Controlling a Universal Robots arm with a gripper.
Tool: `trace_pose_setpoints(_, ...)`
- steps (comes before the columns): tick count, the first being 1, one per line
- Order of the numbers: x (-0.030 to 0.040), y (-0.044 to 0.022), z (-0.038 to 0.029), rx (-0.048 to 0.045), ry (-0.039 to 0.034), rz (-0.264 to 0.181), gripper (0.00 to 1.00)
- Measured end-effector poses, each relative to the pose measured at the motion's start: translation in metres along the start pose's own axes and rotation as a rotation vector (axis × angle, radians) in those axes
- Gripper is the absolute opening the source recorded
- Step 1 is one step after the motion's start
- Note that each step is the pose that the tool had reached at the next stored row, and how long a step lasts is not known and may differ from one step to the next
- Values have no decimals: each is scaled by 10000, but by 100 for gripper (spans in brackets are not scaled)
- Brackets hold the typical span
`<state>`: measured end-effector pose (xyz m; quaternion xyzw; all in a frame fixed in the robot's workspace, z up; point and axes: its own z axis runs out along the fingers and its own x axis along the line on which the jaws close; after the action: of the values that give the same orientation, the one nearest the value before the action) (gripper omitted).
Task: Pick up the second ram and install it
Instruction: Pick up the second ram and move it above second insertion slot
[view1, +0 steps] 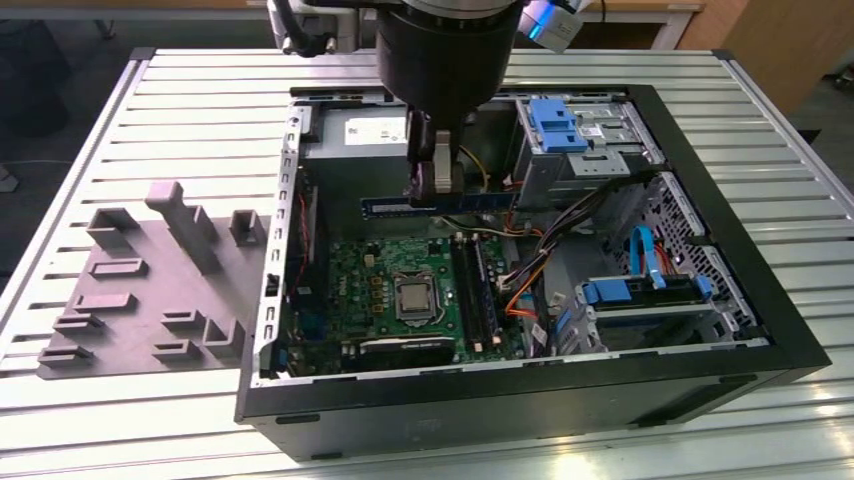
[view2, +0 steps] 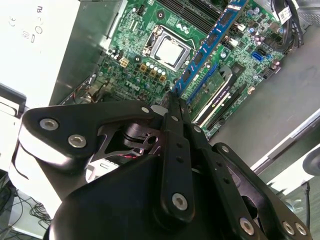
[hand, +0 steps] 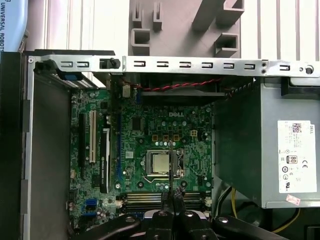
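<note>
Clamping with gripper (view2: 176, 102) onto second ram (view2: 207, 45) by its flat faces, presumably leaving contact edge free for slotting. Holding it level above green motherboard (view1: 387, 265) inside open PC case (view1: 534, 400), apart from RAM slots (view1: 474, 290); not seated yet.

The exterior view looks steeply down onto the open computer case (view1: 534, 395) on the slatted table (view1: 200, 100), while both wrist views peer close past the gripper (hand: 171, 194) at its motherboard (hand: 145, 130), the first squarely, the second slantwise along the held memory stick (view2: 207, 47).
</note>
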<state>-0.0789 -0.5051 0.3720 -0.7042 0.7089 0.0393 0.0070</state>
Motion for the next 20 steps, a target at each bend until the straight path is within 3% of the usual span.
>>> trace_pose_setpoints(20, 6, -30, 88, 0, -1, 0, 11)
